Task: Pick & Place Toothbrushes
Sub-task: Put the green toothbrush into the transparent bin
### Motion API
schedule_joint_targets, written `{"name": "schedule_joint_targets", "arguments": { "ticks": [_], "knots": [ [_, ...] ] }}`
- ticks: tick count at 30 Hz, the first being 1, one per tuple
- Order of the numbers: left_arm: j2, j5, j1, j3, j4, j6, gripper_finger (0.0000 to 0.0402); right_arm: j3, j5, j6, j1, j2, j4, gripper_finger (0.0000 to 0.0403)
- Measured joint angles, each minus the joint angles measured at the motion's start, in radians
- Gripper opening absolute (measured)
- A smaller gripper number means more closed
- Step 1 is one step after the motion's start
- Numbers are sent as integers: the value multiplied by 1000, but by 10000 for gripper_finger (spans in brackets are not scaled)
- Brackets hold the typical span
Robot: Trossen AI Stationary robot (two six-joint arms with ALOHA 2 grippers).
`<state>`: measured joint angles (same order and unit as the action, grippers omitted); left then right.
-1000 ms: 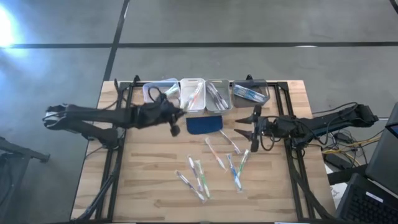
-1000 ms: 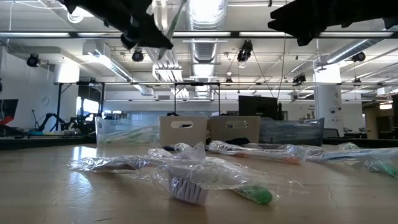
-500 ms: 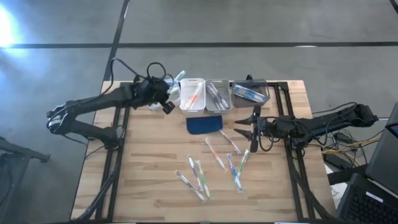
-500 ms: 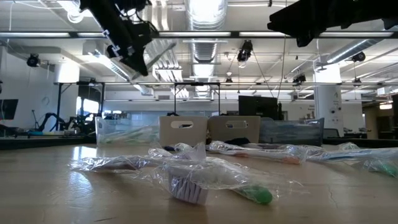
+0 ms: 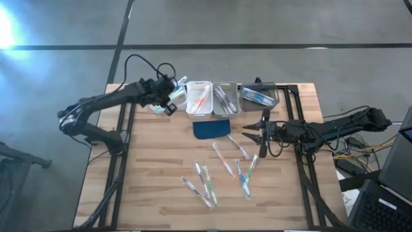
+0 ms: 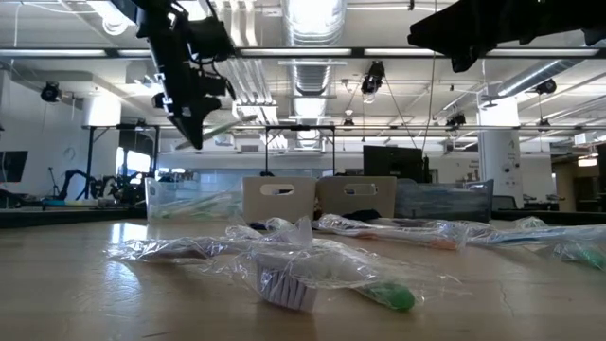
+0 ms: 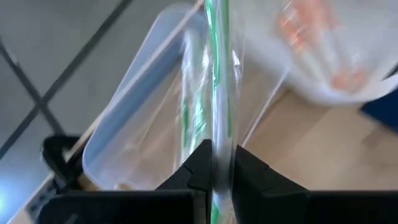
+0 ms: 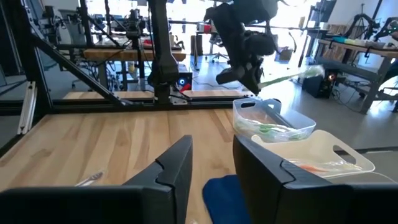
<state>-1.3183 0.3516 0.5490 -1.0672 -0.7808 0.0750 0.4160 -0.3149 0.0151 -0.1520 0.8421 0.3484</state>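
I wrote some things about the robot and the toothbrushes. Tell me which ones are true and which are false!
1. The left gripper is pinching a green toothbrush in a clear wrapper. True.
2. It hangs above the leftmost bin. True.
3. There are six bins in the row. False: four.
4. The blue pad lies inside a bin. False: it lies on the table, in front of the bins.
5. The right gripper holds a toothbrush. False: it holds nothing.

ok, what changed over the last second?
The left gripper, shut on a green toothbrush in clear wrap, swung from beside the dark blue rounded pad to above the clear plastic bin at the row's left end. The right gripper stayed near the pad while its jaws narrowed. The wrapped toothbrushes on the wooden table did not move.
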Motion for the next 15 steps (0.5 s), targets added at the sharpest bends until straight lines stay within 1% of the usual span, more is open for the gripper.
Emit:
{"name": "schedule_joint_targets", "arguments": {
  "ticks": [6, 11, 15],
  "knots": [
    [-42, -1, 56, 0, -50, -1, 35, -1, 0, -15, 0, 0, 0, 93],
    [-72, -69, 89, 1, -49, -55, 35, -1, 0, -16, 0, 0, 0, 77],
    [-103, -79, 110, 1, -50, -63, 35, -1, 0, -17, 0, 0, 0, 65]
  ]
}}
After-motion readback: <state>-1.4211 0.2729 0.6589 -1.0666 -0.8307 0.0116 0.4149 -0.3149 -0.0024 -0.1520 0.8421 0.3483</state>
